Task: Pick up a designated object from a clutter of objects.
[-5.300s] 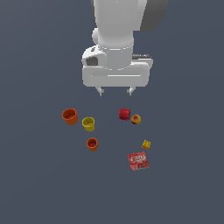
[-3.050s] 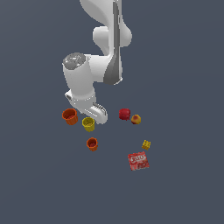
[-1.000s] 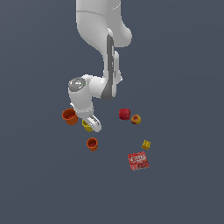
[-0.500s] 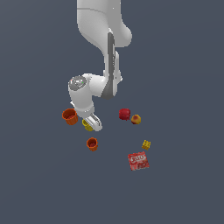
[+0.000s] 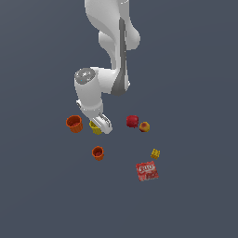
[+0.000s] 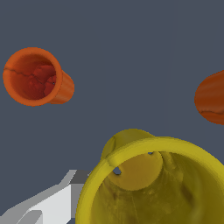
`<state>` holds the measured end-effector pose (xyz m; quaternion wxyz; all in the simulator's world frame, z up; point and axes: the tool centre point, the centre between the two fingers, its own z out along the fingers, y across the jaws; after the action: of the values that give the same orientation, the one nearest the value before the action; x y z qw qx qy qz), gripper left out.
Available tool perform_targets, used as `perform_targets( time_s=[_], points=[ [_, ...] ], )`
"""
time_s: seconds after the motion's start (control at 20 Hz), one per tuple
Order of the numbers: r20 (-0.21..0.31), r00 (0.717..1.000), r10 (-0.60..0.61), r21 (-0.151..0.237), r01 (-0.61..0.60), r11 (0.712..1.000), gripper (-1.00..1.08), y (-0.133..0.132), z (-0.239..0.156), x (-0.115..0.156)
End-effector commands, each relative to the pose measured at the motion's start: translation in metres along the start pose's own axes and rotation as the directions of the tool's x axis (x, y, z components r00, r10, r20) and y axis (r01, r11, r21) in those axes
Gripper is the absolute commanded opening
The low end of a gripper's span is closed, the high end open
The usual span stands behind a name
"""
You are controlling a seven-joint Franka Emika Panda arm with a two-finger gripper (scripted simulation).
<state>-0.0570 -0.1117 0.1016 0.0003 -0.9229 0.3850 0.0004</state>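
The yellow cup [image 5: 95, 128] is between my gripper's [image 5: 100, 124] fingers, which are closed on its wall. In the wrist view the yellow cup [image 6: 153, 188] fills the frame close to the camera, mouth toward it, with one grey-white finger [image 6: 48, 203] against its outer side. The other finger is hidden. The cup appears slightly off the floor. The clutter lies around it: two orange cups [image 5: 74, 123] [image 5: 97, 153], a red round thing [image 5: 132, 121], a red-yellow fruit [image 5: 144, 126], a yellow block [image 5: 155, 153] and a red box [image 5: 147, 171].
In the wrist view one orange cup [image 6: 35, 78] stands upright with its mouth toward the camera; the other orange cup [image 6: 212, 98] is cut off at the frame edge. The floor is a plain dark grey surface [image 5: 195, 204].
Since the earliest frames the arm came down over the yellow cup and closed on it. In the last half second the wrist rose a little and the cup rose with it.
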Motion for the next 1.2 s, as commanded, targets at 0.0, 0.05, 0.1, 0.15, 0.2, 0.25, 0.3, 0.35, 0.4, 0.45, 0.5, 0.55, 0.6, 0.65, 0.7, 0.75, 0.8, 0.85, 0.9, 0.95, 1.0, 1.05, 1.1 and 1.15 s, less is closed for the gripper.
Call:
perform_targets(
  time_s=[0.0, 0.05, 0.1, 0.15, 0.2, 0.25, 0.3, 0.35, 0.4, 0.45, 0.5, 0.55, 0.6, 0.65, 0.7, 0.75, 0.8, 0.85, 0.9, 0.95, 1.0, 1.05, 1.1, 1.15],
  points=[
    [-0.002, 1.000, 0.000, 0.000, 0.000, 1.000, -1.00, -0.005, -0.019, -0.006],
    [-0.002, 1.000, 0.000, 0.000, 0.000, 1.000, -1.00, -0.007, -0.028, -0.009],
    [-0.002, 1.000, 0.000, 0.000, 0.000, 1.000, -1.00, -0.009, -0.037, -0.012],
    [-0.002, 1.000, 0.000, 0.000, 0.000, 1.000, -1.00, -0.011, -0.046, -0.015],
    [-0.002, 1.000, 0.001, -0.001, -0.001, 1.000, -1.00, -0.013, -0.056, -0.018],
    [-0.003, 1.000, 0.001, -0.001, -0.001, 1.000, -1.00, -0.016, -0.066, -0.021],
    [-0.003, 1.000, 0.001, -0.001, -0.001, 1.000, -1.00, -0.018, -0.076, -0.024],
    [-0.003, 1.000, 0.001, -0.002, -0.001, 1.000, -1.00, -0.021, -0.086, -0.027],
    [-0.003, 1.000, 0.001, -0.002, -0.001, 1.000, -1.00, -0.023, -0.096, -0.031],
    [-0.004, 1.000, 0.001, -0.002, -0.001, 1.000, -1.00, -0.026, -0.106, -0.034],
    [-0.004, 1.000, 0.001, -0.002, -0.001, 1.000, -1.00, -0.028, -0.116, -0.037],
    [-0.004, 1.000, 0.001, -0.003, -0.001, 1.000, -1.00, -0.030, -0.126, -0.040],
    [-0.004, 1.000, 0.001, -0.003, -0.001, 1.000, -1.00, -0.033, -0.136, -0.043],
    [-0.004, 1.000, 0.001, -0.003, -0.001, 1.000, -1.00, -0.035, -0.146, -0.046],
    [-0.004, 1.000, 0.001, -0.003, -0.001, 1.000, -1.00, -0.038, -0.155, -0.049],
    [-0.004, 1.000, 0.001, -0.003, -0.001, 1.000, -1.00, -0.040, -0.165, -0.052],
    [-0.004, 1.000, 0.001, -0.003, -0.001, 1.000, -1.00, -0.043, -0.175, -0.055],
    [-0.004, 1.000, 0.001, -0.003, -0.001, 1.000, -1.00, -0.045, -0.185, -0.058],
    [-0.004, 1.000, 0.001, -0.003, -0.001, 1.000, -1.00, -0.048, -0.194, -0.061],
    [-0.004, 1.000, 0.001, -0.003, -0.001, 1.000, -1.00, -0.050, -0.204, -0.065],
    [-0.004, 1.000, 0.001, -0.003, -0.001, 1.000, -1.00, -0.053, -0.214, -0.068],
    [-0.004, 1.000, 0.001, -0.003, -0.001, 1.000, -1.00, -0.055, -0.224, -0.071],
    [-0.003, 1.000, 0.001, -0.003, -0.001, 1.000, -1.00, -0.058, -0.233, -0.073],
    [-0.003, 1.000, 0.001, -0.003, -0.001, 1.000, -1.00, -0.061, -0.242, -0.076]
  ],
)
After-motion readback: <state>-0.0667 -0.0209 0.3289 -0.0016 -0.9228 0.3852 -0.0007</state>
